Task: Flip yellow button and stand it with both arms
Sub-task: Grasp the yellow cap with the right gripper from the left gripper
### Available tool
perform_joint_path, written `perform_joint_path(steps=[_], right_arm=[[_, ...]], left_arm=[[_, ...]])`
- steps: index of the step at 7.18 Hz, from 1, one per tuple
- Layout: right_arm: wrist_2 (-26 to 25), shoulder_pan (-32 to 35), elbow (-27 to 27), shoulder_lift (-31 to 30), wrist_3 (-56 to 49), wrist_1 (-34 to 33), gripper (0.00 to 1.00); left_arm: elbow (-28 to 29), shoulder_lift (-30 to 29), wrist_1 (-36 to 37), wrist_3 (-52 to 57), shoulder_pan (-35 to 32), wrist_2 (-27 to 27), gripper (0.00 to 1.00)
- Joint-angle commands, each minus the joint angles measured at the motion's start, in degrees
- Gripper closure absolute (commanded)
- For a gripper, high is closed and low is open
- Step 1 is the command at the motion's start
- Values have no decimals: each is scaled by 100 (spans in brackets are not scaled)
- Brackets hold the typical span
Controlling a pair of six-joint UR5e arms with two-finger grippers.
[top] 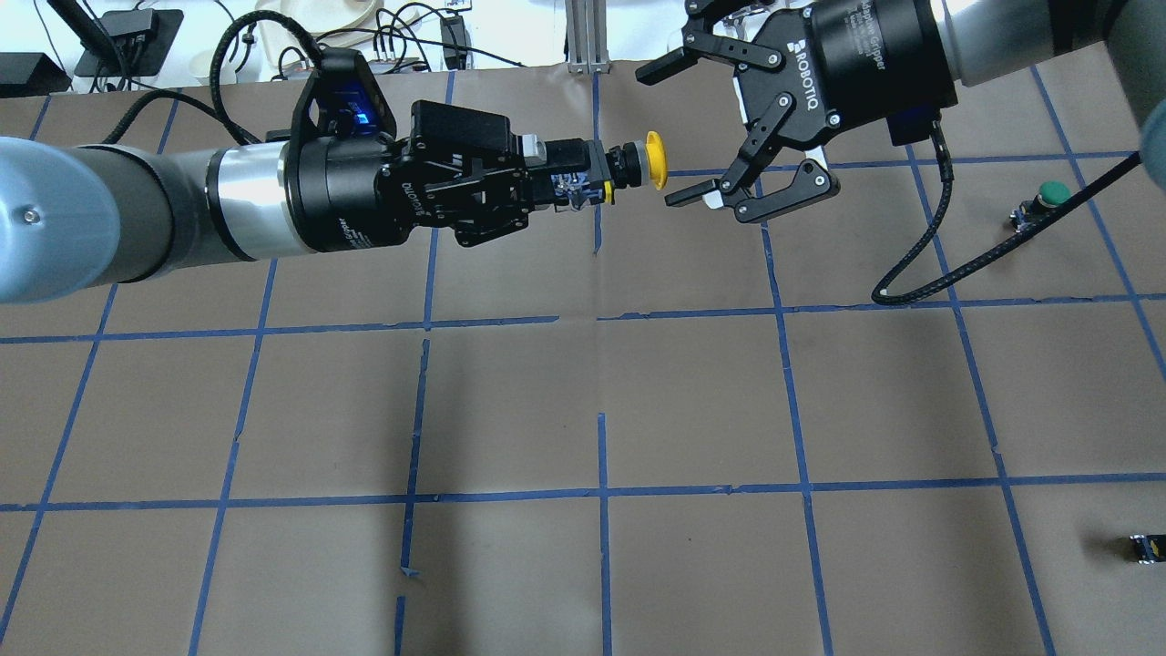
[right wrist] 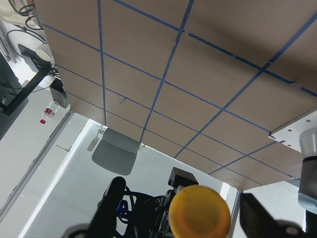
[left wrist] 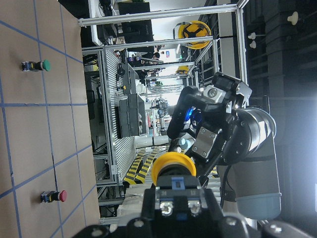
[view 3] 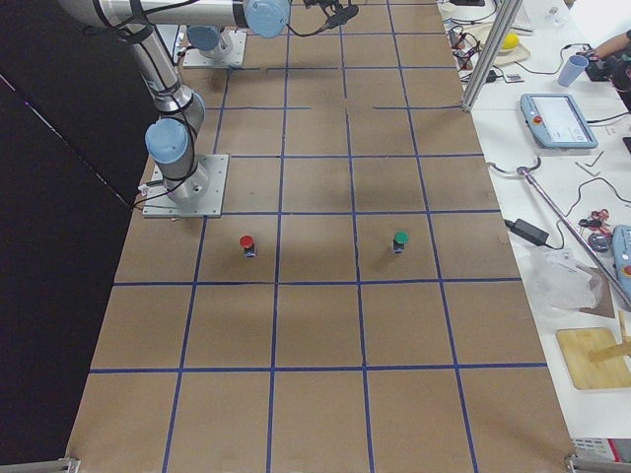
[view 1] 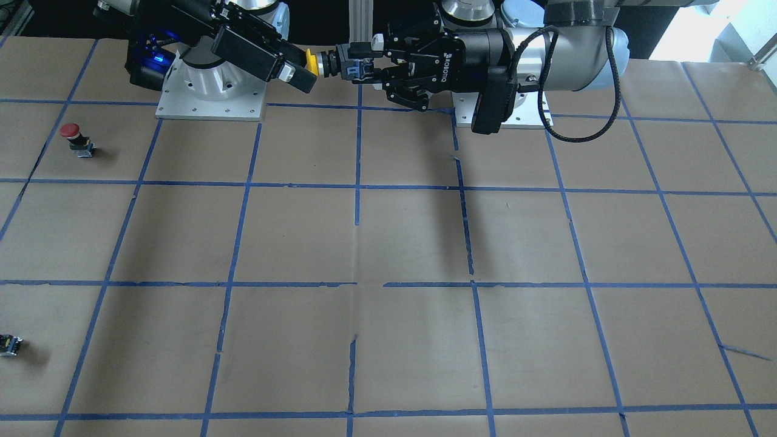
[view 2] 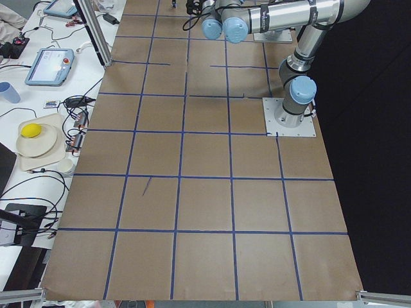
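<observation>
The yellow button (top: 655,160) is held level above the table near the robot's bases, its cap pointing at my right gripper. My left gripper (top: 569,182) is shut on its black-and-grey body (view 1: 355,65). My right gripper (top: 667,137) is open, with its fingertips (top: 683,195) on either side of the yellow cap (view 1: 311,62) and not closed on it. In the right wrist view the cap (right wrist: 199,210) sits between the two spread fingers (right wrist: 262,218). In the left wrist view the cap (left wrist: 173,166) points at the open right gripper (left wrist: 213,124).
A red-capped button (view 1: 73,138) and a green-capped button (top: 1048,196) stand on the brown, blue-taped table (top: 601,392) on the robot's right side. A black cable (top: 920,264) hangs from the right wrist.
</observation>
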Motion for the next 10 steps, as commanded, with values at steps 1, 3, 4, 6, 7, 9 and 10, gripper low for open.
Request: perform_joint_path(steps=[1, 3, 4, 6, 7, 9, 10], right_arm=[[3, 4, 4, 1, 27, 66, 43], [-6, 4, 4, 1, 18, 66, 67], [3, -5, 4, 1, 18, 66, 71], [11, -5, 4, 1, 18, 66, 76], [11, -5, 4, 1, 18, 66, 76], [3, -14, 4, 10, 26, 66, 77], [3, -23, -5, 10, 27, 66, 77]], left_arm=[[0, 0, 9, 9, -9, 0, 79], [0, 0, 9, 17, -9, 0, 79], [0, 0, 9, 26, -35, 0, 79], [0, 0, 9, 26, -35, 0, 79], [0, 0, 9, 9, -35, 0, 78], [0, 17, 0, -44, -70, 26, 1], [0, 26, 0, -140, -70, 44, 0]])
